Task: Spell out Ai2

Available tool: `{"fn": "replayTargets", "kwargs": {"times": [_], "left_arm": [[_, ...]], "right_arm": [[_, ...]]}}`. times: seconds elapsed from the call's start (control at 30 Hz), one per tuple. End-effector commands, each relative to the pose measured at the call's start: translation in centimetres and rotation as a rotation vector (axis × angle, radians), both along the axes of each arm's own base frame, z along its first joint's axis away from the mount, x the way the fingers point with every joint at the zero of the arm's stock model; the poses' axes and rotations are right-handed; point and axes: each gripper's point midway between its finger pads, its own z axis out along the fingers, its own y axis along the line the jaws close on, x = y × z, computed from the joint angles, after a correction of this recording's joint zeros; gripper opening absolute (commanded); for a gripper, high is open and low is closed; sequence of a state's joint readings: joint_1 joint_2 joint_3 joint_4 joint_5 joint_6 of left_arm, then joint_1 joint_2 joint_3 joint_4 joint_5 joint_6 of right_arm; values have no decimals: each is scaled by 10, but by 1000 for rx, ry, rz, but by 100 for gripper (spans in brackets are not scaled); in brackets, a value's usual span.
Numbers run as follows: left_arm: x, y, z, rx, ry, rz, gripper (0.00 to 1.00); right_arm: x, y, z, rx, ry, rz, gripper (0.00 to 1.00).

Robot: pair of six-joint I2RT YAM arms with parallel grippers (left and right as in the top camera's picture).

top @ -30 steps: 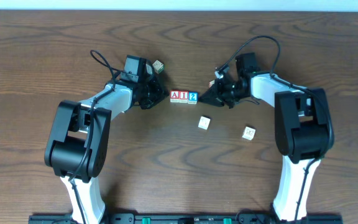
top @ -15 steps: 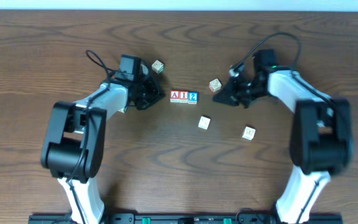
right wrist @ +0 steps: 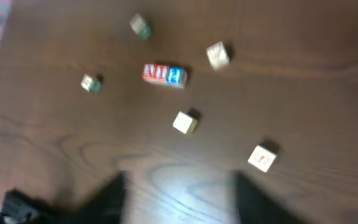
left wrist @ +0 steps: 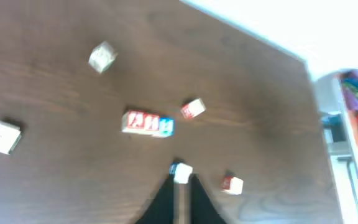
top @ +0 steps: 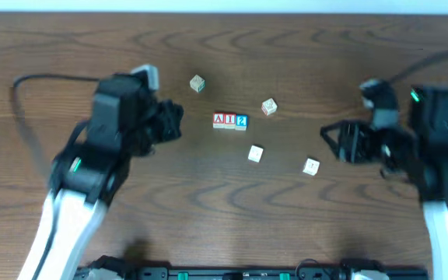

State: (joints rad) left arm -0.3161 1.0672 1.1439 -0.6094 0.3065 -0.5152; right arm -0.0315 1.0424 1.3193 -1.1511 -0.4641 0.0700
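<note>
My narrow left claw [top: 175, 123] and wide right claw [top: 327, 140] have backed off the small cubes, red-framed A [top: 218, 120], red-framed I [top: 229, 120], blue 2 [top: 241, 120]: spelling looks done.

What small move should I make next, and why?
Probably none on the cubes; just park both arms. The red-framed A cube, red-framed I cube and blue 2 cube sit touching in a row reading A-I-2, and the left gripper and right gripper are well clear of them.
</note>
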Motion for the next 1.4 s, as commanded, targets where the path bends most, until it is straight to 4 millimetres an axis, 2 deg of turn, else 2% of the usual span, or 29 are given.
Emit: {"fn": "replayTargets", "kwargs": {"times": [0.0, 0.03, 0.07, 0.17, 0.33, 0.53, 0.77, 0.83, 0.93, 1.0, 1.07, 1.13, 1.2, 1.37], "left_arm": [[-25, 14, 34, 19, -125, 27, 60], [-34, 17, 41, 12, -147, 31, 90], [-47, 22, 48, 7, -164, 31, 95], [-68, 29, 47, 9, -154, 31, 95], [-91, 37, 23, 49, -44, 25, 95], [-113, 45, -8, 106, 113, 20, 95], [-125, 51, -21, 145, 175, 19, 95], [-127, 64, -25, 200, 174, 59, 95], [-125, 93, -17, 222, 116, 206, 95], [-122, 121, -3, 239, 13, 344, 95], [-120, 132, 6, 299, -107, 353, 95], [-120, 142, 4, 373, -204, 357, 95], [-122, 151, -13, 433, -247, 373, 95], [-125, 162, -81, 457, -204, 423, 95]], "right_arm": [[-26, -8, 27, -64, -141, -19, 99], [-34, -9, 32, -73, -170, -28, 99], [-45, -12, 40, -85, -213, -41, 99], [-64, -13, 52, -95, -281, -53, 99], [-85, -12, 55, -95, -309, -54, 99], [-91, -12, 49, -95, -282, -53, 99], [-94, -12, 46, -95, -265, -52, 99], [-94, -12, 46, -94, -265, -52, 99], [-94, -12, 46, -95, -265, -52, 99], [-94, -12, 46, -95, -265, -52, 99], [-94, -12, 46, -95, -265, -52, 99], [-94, -12, 46, -95, -265, -52, 99], [-94, -12, 46, -95, -265, -52, 99], [-94, -12, 46, -95, -265, -52, 99]]}}
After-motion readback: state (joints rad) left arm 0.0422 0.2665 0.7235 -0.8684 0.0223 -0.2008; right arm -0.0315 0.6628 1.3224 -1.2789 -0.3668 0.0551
